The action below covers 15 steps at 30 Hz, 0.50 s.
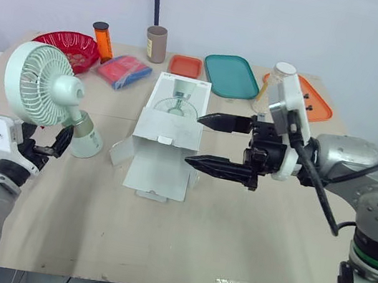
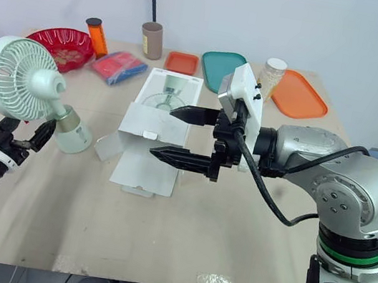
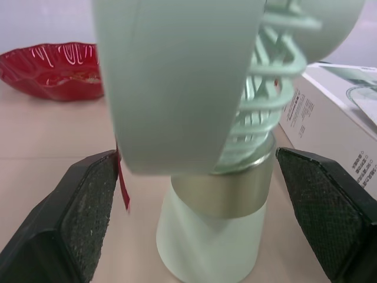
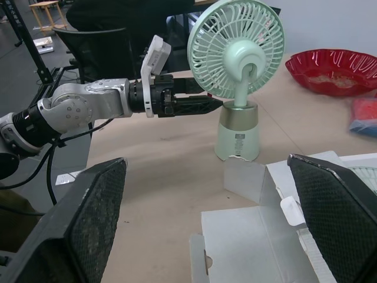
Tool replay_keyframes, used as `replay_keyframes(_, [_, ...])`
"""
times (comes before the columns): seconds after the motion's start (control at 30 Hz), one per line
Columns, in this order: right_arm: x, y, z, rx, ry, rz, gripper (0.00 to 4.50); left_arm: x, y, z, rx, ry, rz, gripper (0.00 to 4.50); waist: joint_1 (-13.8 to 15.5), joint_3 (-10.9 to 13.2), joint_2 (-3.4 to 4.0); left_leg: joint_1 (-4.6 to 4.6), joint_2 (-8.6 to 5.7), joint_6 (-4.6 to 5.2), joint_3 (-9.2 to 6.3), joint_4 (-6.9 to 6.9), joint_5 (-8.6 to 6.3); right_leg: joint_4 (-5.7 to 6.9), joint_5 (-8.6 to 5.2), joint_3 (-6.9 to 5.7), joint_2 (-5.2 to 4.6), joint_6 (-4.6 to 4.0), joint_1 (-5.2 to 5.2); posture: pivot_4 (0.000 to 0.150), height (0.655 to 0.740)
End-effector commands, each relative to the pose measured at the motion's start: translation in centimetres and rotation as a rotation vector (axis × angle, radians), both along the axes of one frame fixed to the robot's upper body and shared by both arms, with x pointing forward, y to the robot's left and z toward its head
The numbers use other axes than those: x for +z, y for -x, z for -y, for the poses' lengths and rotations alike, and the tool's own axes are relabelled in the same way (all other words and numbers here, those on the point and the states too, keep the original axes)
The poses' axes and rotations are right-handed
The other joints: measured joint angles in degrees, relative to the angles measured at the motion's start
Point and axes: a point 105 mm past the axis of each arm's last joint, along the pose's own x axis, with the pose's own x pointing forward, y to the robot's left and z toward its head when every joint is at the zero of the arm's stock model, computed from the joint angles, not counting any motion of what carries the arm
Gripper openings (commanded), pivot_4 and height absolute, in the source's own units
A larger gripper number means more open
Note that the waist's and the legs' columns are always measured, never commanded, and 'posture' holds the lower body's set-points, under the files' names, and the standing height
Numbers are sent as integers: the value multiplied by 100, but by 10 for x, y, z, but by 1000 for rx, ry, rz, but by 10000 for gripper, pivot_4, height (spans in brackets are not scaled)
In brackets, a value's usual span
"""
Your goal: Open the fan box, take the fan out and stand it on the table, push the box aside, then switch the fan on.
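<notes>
The pale green fan [image 1: 39, 84] stands upright on its round base [image 1: 87, 140] at the table's left. My left gripper [image 1: 47, 143] is open just to the left of the base, and in the left wrist view its fingers [image 3: 88, 200] sit either side of the base without touching it. The white fan box [image 1: 168, 138] lies in the middle with its flaps spread open. My right gripper [image 1: 194, 139] hovers open over the box's right side, fingers pointing left with nothing between them. In the right wrist view the fan [image 4: 235, 53] stands beyond the box flaps [image 4: 253, 236].
Along the back stand a red bowl [image 1: 66, 48], an orange bottle [image 1: 103, 40], a brown cup [image 1: 156, 43], a blue and red packet [image 1: 123, 71], a small orange tray [image 1: 186, 65], a teal tray [image 1: 231, 74], a jar [image 1: 279, 80] and an orange tray [image 1: 319, 107].
</notes>
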Motion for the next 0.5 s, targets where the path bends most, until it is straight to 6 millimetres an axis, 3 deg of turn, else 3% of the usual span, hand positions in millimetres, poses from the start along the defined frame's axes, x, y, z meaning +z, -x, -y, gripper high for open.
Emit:
replay_keyframes(0.03, [7,6,-1,15,-4,56,45000,18,17,-4,5,-38,34,44805,-4,1,-1,0,1,0,0,-1,-1,-1,0,1,0,0,0,1500,7400])
replay_keyframes(0.27, [1,3,0,-20,-5,6,45000,21,43,-16,-24,-59,-35,44805,1,2,-3,0,0,0,-1,-2,0,0,0,0,0,0,-2,1500,7400])
replay_keyframes(0.43, [-7,-5,-1,-126,-10,23,45000,17,71,-1,-274,-102,-176,44805,-9,10,-5,-1,6,-6,2,-7,-4,1,-7,3,2,-1,-8,1500,7400])
replay_keyframes(0.5, [-21,-3,-5,-157,-6,-31,45000,19,83,4,-407,-124,-249,44805,-8,10,-12,0,-1,-6,4,-7,-3,3,-9,8,-1,3,-10,1500,7400])
